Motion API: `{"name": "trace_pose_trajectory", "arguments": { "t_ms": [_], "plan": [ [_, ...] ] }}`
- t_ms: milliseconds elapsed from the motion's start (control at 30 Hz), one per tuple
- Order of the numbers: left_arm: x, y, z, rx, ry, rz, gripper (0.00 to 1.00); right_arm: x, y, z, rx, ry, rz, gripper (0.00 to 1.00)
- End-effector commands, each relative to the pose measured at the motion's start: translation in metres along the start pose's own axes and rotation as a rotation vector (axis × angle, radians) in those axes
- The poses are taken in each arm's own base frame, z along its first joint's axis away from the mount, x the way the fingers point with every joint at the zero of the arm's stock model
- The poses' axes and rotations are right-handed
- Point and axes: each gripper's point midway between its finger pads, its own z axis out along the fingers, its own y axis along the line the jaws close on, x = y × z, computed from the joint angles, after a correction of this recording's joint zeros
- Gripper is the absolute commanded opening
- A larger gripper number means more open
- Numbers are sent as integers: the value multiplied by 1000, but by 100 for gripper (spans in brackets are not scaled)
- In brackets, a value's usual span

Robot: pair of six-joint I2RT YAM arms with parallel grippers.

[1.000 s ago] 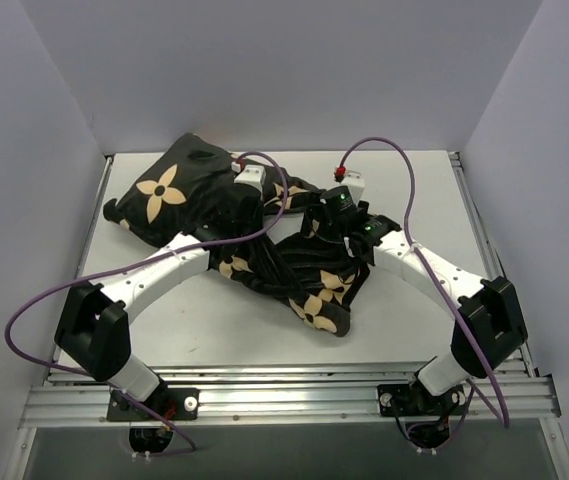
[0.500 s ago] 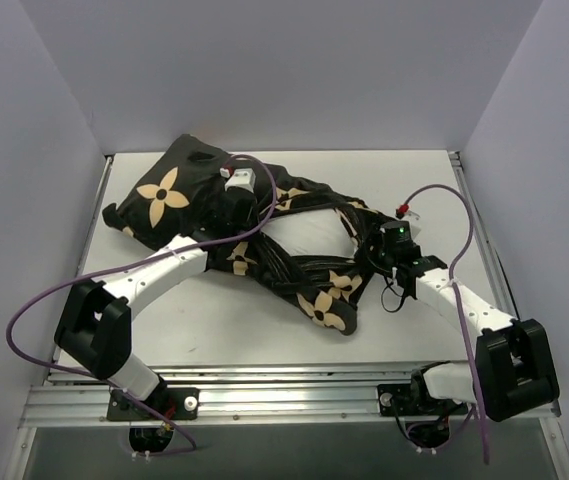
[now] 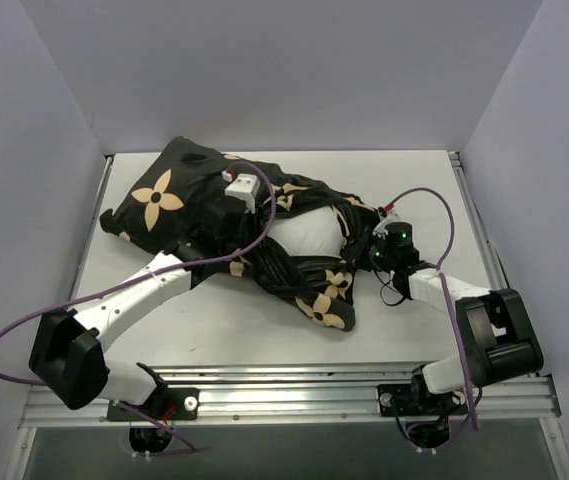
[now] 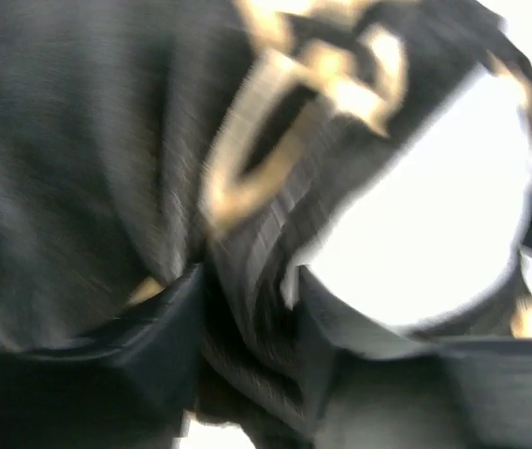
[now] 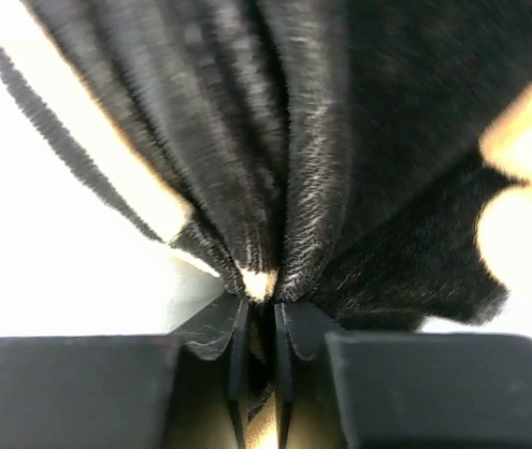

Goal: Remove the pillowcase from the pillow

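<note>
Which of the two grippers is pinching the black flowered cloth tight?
The right gripper: its jaws are shut on a gathered fold of the pillowcase. The left gripper has its jaws apart, with cloth lying between them.

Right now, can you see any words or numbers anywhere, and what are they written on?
None: no word, number, label or brand can be read in any view.
The pillowcase shows only tan flower and star shapes, no letters.
The pillow is plain white where it shows.
The left wrist view is too blurred to read anything, if any text were there.
</note>
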Motion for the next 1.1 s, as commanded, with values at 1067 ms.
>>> {"name": "trace_pose_trajectory", "arguments": {
  "t_ms": [1067],
  "plan": [
    [0, -105, 78, 14, 96, 643, 85, -42, 60, 3, -161, -61, -199, 0]
  ]
}}
